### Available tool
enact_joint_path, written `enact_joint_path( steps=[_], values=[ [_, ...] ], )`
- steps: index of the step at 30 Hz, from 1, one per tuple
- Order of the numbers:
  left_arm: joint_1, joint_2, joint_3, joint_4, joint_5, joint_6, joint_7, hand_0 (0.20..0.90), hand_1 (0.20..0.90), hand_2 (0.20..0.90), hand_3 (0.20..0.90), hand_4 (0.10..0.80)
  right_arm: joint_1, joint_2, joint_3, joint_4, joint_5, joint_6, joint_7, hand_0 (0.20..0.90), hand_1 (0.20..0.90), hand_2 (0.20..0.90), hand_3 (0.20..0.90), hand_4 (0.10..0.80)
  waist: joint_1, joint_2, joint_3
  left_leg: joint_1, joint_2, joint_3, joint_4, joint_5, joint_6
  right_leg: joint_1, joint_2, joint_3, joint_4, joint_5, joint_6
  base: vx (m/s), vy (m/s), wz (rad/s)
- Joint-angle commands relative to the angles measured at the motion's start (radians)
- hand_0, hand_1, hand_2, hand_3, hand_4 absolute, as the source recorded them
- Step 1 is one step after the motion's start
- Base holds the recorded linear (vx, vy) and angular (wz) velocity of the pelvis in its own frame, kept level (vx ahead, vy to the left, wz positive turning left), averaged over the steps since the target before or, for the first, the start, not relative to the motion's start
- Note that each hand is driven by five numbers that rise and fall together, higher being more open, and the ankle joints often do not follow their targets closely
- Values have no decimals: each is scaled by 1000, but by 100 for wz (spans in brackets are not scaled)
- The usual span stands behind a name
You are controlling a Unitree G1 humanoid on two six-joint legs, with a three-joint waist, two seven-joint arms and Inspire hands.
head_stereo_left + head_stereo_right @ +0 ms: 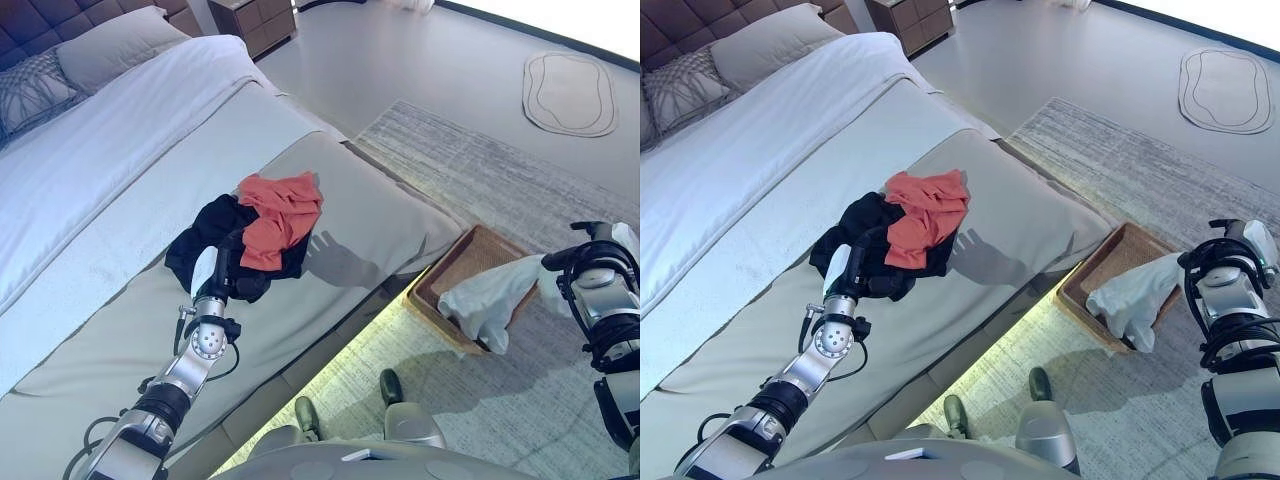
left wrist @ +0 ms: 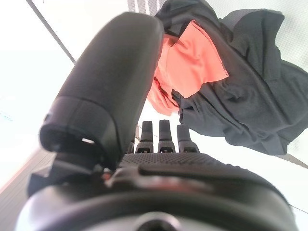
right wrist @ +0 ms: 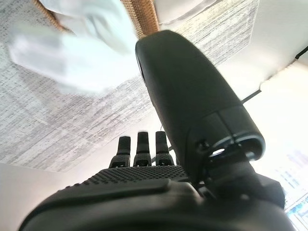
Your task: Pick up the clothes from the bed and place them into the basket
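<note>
An orange garment (image 1: pixel 280 215) lies on top of a black garment (image 1: pixel 215 230) near the foot of the bed (image 1: pixel 380 220). My left hand (image 1: pixel 222 268) is open at the near edge of the black garment, its fingers (image 2: pixel 163 132) straight and pointing at the pile (image 2: pixel 250 96). My right hand (image 1: pixel 585 262) is open above the floor beside the woven basket (image 1: pixel 450 262). A white cloth (image 1: pixel 490 295) hangs in the air at its fingertips over the basket's near rim, and it shows past the straight fingers in the right wrist view (image 3: pixel 72 53).
The basket stands on a grey carpet (image 1: pixel 440 160) beside the bed's foot. Pillows (image 1: pixel 110 45) lie at the head of the bed. A nightstand (image 1: pixel 255 20) stands at the back and a small oval rug (image 1: pixel 568 92) lies at the far right.
</note>
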Motion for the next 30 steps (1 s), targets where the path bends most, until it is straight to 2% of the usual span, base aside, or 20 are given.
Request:
enact_joint_path(
  steps=[1, 14, 22, 30],
  values=[
    [-87, 54, -30, -11, -15, -83, 33, 900, 900, 900, 900, 800, -106, -36, -10, -20, -55, -86, -49, 900, 900, 900, 900, 800, 20, -73, -42, 43, 30, 11, 7, -89, -42, 18, -44, -22, 10, -29, 34, 0, 0, 0],
    [-85, 41, -29, 3, -24, -77, 65, 900, 900, 900, 900, 800, -136, -42, 11, -156, -55, -126, -76, 900, 900, 900, 900, 800, 38, -91, -35, 32, 34, -13, 7, -83, -44, 20, -50, -34, 12, -29, 30, 0, 0, 1],
    [-71, 39, -16, 1, -40, -43, 96, 900, 900, 900, 900, 800, -240, -27, 102, -363, -156, -151, -133, 900, 900, 900, 900, 800, 87, -119, -37, 13, 28, -60, 7, -79, -39, 27, -63, -72, 12, -36, 26, 13, -15, 10],
    [-64, 41, -16, -10, -35, -47, 115, 900, 900, 900, 900, 800, -376, -2, 231, -418, -259, -138, -146, 900, 900, 900, 900, 800, 160, -127, -31, -37, 12, -127, 7, -68, -33, 21, -82, -136, 13, -47, 23, -9, -17, 28]
  ],
)
